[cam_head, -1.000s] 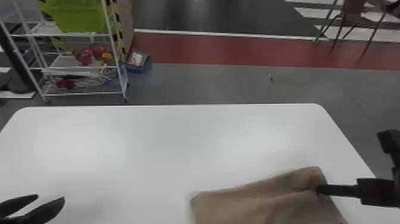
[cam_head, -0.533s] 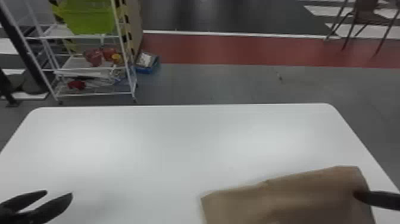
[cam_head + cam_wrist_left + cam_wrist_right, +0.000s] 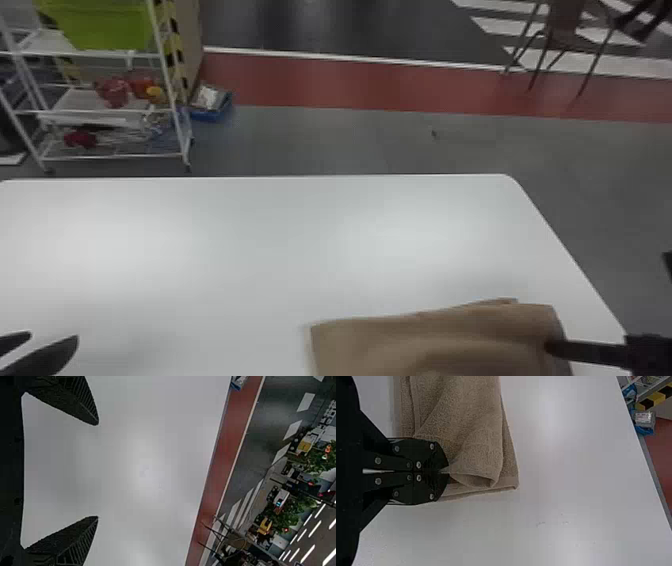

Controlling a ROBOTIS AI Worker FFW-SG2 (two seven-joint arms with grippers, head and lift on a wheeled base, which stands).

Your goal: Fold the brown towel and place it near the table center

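Right gripper [image 3: 550, 347] is clenched on a bunched edge of the brown towel [image 3: 440, 347], which spreads leftward from it over the table [image 3: 260, 240]. I see my left gripper [image 3: 50, 338] well apart on the left, fingers spread. Ahead of both, past the table, stand a white rack [image 3: 171, 85] holding a green bin [image 3: 110, 25], a blue box [image 3: 212, 115] beside it, and a chair [image 3: 565, 22].

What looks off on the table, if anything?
Just the brown towel: its layers don't line up, and the top one puckers into a small open loop by the right gripper, whose fingers pinch it. Probably just mid-fold. No spill or damage visible.
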